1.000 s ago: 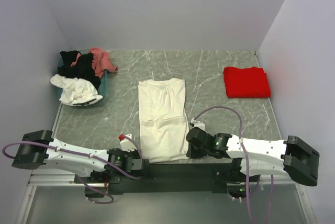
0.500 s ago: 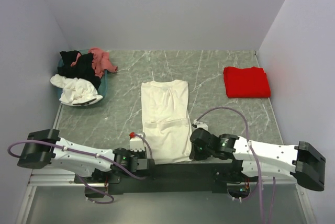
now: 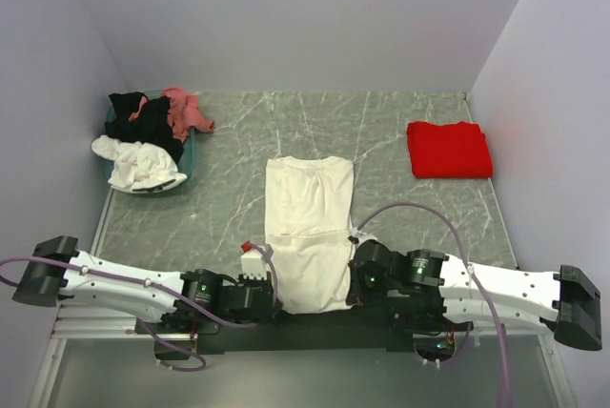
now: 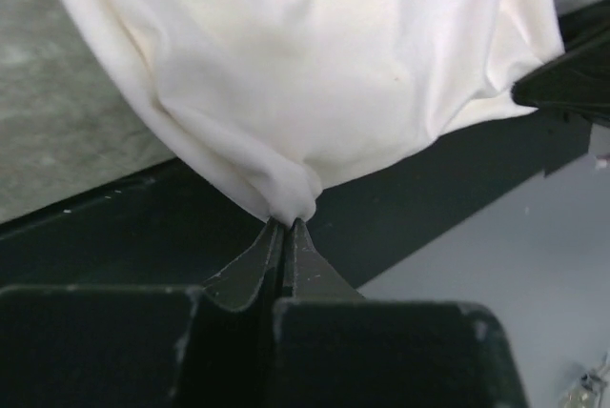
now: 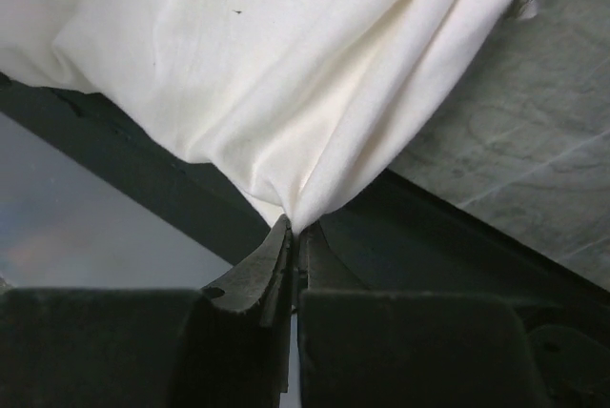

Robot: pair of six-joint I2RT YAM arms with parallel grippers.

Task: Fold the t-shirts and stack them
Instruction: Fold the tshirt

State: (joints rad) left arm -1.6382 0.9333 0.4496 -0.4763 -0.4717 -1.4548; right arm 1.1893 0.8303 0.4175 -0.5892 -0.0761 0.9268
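Left gripper (image 4: 287, 229) and right gripper (image 5: 293, 227) each pinched tight on a near hem corner of cream t-shirt (image 3: 307, 217) on marble table (image 3: 400, 141).

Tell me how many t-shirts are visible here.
5: cream t-shirt at the centre, folded red t-shirt on the right, black t-shirt, pink t-shirt and white t-shirt piled in the basket on the left. The pile may hide more.

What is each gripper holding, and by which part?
The cream cloth t-shirt: the left gripper pinches its near-left corner, the right gripper its near-right corner.
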